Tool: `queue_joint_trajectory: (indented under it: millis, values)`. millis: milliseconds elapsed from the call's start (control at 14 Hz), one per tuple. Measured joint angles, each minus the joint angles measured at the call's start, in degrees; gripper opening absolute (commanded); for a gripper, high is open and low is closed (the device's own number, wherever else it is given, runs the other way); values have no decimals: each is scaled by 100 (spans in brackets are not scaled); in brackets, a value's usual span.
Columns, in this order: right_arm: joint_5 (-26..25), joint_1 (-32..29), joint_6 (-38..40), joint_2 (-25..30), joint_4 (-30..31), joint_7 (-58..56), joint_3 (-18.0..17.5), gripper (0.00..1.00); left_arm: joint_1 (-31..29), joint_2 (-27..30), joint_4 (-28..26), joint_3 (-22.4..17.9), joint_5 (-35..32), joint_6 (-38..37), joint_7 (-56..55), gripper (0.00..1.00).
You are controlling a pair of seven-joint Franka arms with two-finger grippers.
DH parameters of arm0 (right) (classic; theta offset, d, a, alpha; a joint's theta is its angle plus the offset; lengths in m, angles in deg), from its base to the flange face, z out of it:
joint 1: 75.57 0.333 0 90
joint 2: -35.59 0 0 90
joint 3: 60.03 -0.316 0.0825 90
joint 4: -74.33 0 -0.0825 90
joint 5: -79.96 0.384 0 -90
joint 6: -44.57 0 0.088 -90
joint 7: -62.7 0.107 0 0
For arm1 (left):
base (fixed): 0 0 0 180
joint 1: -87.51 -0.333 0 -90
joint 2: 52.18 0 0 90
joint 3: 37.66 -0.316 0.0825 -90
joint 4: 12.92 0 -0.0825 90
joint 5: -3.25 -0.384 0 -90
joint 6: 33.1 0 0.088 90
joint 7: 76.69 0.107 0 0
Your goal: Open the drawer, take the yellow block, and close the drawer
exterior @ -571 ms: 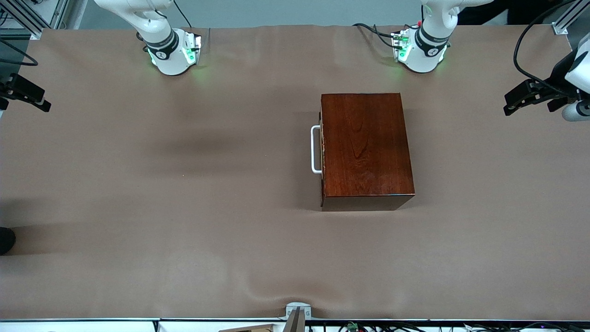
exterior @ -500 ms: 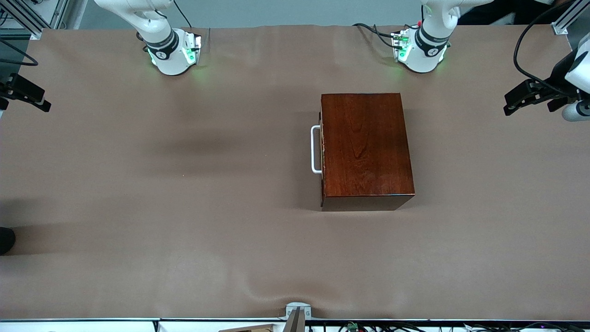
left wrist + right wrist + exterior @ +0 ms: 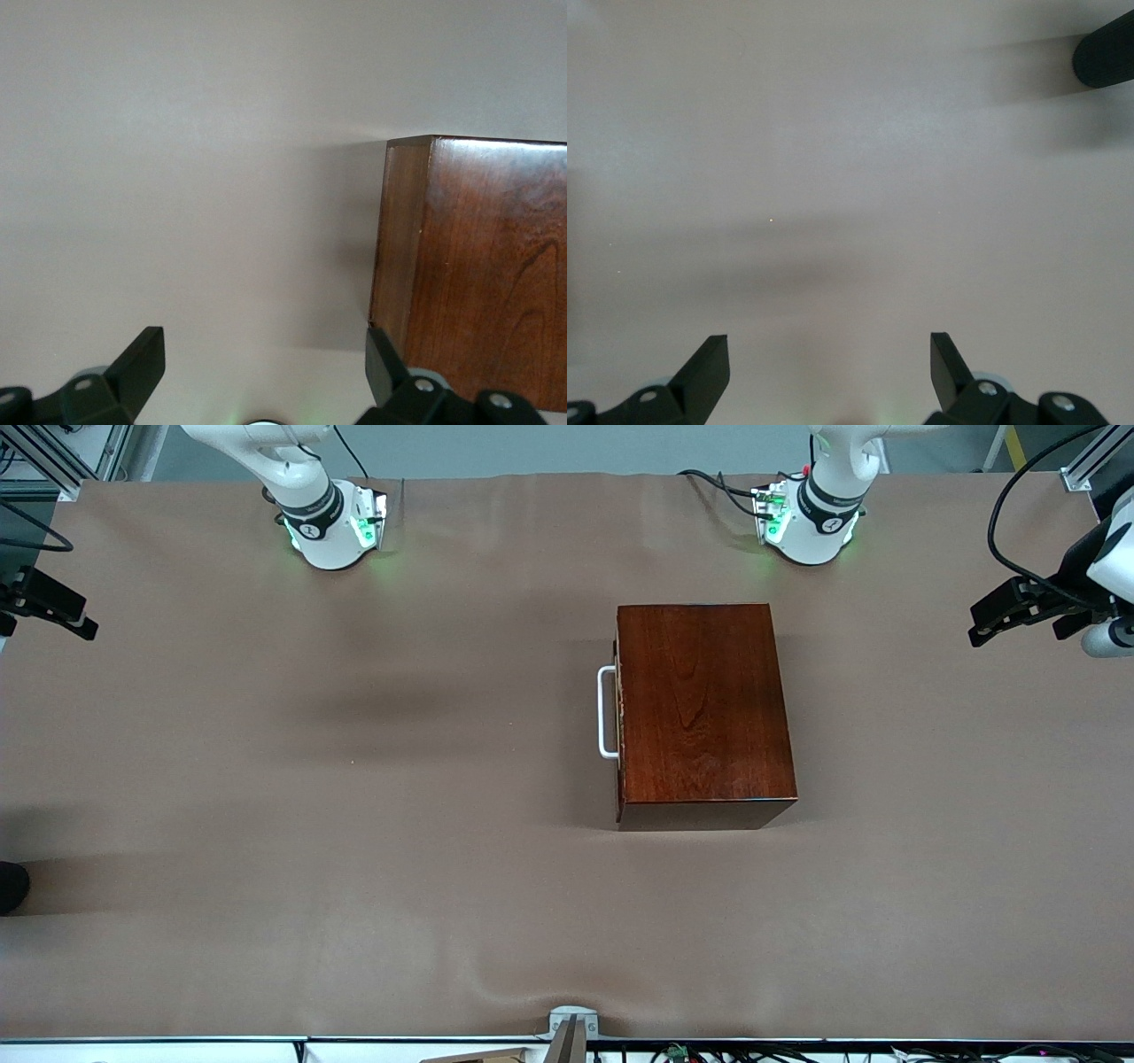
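Drawer (image 3: 619, 713) sits flush in its box (image 3: 702, 713); left claw (image 3: 264, 372) and right claw (image 3: 829, 372) gape apart over bare tabletop (image 3: 310, 797).

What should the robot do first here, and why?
Probably bring the right hand, open over bare table, toward the white handle. The drawer sits shut in the wooden box, so no yellow block shows. The left hand waits open beside the box.

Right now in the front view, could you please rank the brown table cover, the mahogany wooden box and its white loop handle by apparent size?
1. Brown table cover, largest.
2. Glossy mahogany wooden box.
3. White loop handle, smallest.
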State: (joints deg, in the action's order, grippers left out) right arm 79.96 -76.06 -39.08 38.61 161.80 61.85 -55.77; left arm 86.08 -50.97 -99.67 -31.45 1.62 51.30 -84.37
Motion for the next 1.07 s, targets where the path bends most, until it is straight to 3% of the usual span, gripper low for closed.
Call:
queue_joint_trajectory:
  millis: [286, 643, 857, 1071]
  values:
    - [0, 0, 0, 0, 0, 0, 2, 100, 12, 0, 33, 123, 0, 0, 0, 100]
    - [0, -2, 0, -1, 1, 0, 2, 100, 120, -174, 90, 749, 0, 0, -474, 100]
    - [0, -3, 0, -2, 2, 0, 3, 100, 518, -538, 306, 1038, 0, 4, -1169, 100]
    - [0, -4, 0, -2, 3, 0, 2, 100, 1314, -955, 418, 1075, -81, 85, -1930, 100]
